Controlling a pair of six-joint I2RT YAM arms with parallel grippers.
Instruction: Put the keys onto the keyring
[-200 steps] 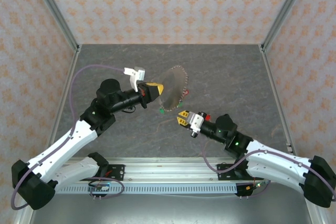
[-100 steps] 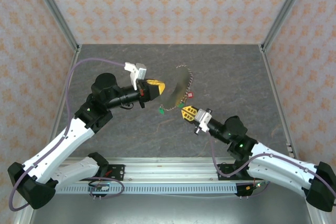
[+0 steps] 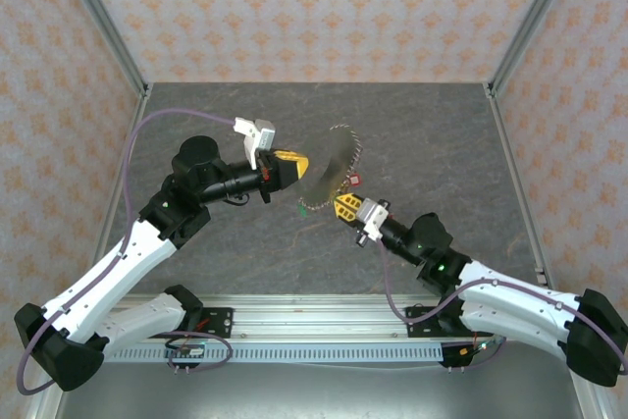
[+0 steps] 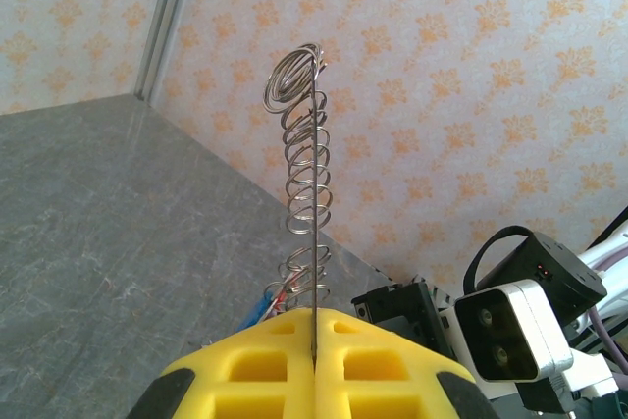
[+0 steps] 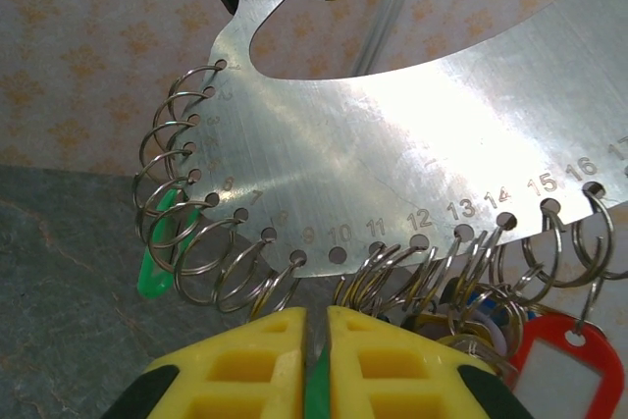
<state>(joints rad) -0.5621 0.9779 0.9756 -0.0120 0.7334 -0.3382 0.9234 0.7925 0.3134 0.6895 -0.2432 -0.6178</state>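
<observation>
Grey table (image 3: 442, 134) below; keyring (image 5: 392, 144) pinched in left jaws, green key (image 5: 316, 392) in right jaws

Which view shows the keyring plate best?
Right wrist: the keyring plate faces the camera, its numbered holes readable. Left wrist sees it edge-on, a thin line; top external shows a small tilted disc.

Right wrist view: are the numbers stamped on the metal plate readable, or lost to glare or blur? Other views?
Right wrist: 12 to 16 on the metal plate read clearly, lower numbers fade in the sheen. Left wrist: plate edge-on in the left end effector, split rings sharp. Top external: numbers too small.
</observation>
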